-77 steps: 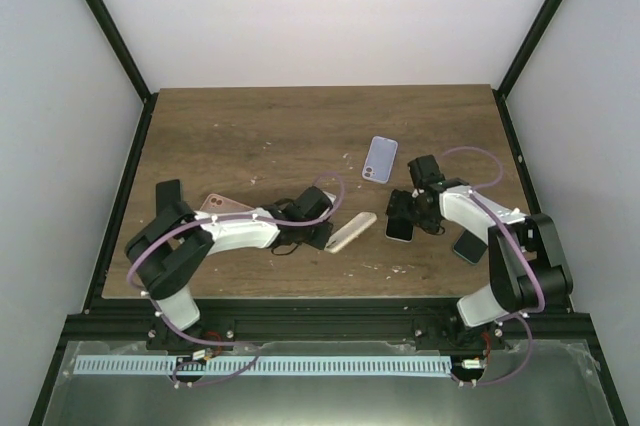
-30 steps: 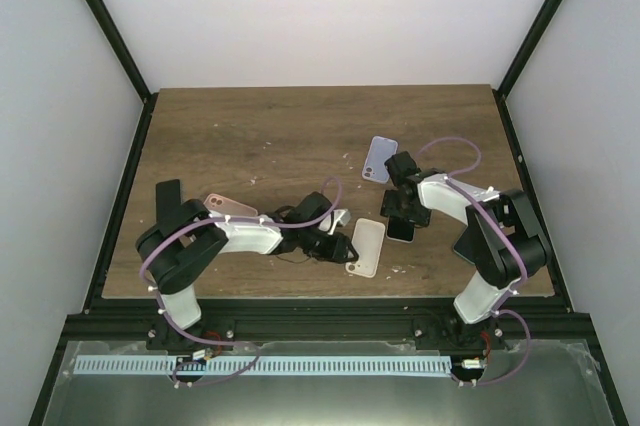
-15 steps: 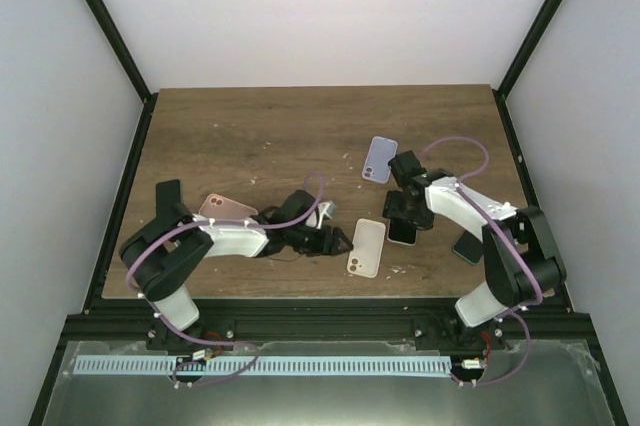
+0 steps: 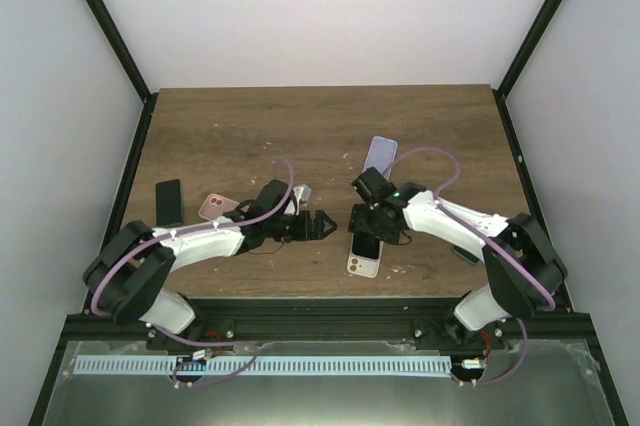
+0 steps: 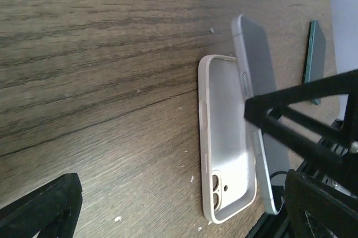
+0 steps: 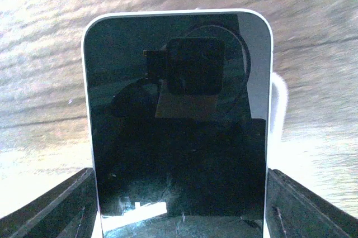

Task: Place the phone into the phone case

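The phone [image 6: 179, 120] was tilted over the pale case [image 5: 224, 115], still above the case's rim, and the right jaws gripped it across its width. The case lay open side up on the wooden surface [image 4: 230, 136], near the front edge. The left jaws stood wide and empty just left of the case, not touching it. A dark green phone [image 5: 314, 53] lay farther right.

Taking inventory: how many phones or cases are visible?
6: black far left, pink beside it, lavender at back, beige case, phone tilted over it, dark one right. More may hide.
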{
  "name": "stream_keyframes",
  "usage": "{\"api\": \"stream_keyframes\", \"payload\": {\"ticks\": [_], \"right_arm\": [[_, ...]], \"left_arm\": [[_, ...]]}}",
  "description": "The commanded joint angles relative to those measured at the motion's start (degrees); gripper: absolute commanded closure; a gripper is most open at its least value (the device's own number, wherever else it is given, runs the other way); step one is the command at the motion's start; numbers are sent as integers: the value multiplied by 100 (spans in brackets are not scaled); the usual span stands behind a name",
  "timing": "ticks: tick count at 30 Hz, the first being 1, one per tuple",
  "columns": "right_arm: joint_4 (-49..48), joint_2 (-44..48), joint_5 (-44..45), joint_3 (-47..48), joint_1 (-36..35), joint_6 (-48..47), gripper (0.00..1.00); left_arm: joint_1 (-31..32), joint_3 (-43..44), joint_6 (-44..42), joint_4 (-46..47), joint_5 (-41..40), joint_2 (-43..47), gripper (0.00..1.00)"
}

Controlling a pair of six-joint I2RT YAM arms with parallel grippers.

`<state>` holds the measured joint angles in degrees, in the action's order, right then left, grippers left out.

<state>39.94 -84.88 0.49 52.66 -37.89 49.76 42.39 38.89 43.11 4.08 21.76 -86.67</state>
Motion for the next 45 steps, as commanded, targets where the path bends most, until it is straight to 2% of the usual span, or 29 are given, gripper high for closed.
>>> {"api": "stream_keyframes", "payload": {"ticks": [1,8,20,32,38,42,45], "right_arm": [[-322,-262,-46,99,-460,713,31],[-294,-415,172,-48,-707,1020,30],[-236,-81,352,-270,-720,1167,30],[-320,-164,521,-460,-725,1379,29],[-160,-77,548,-344,-753,1457,17],[10,134,676,-294,-753,1302,5],[104,280,800,-266,-742,1072,2]], "left_arm": [[-15,-209,-130,-367,-435,364,0],[-13,-236,-215,-566,-530,495,2],[-20,-207,-174,-332,-251,218,6],[-19,-202,-169,-272,-26,135,10],[-6,-206,-206,-234,19,75,15],[36,-167,-243,-110,107,1,20],[109,-6,-316,-208,86,-116,23]]}}
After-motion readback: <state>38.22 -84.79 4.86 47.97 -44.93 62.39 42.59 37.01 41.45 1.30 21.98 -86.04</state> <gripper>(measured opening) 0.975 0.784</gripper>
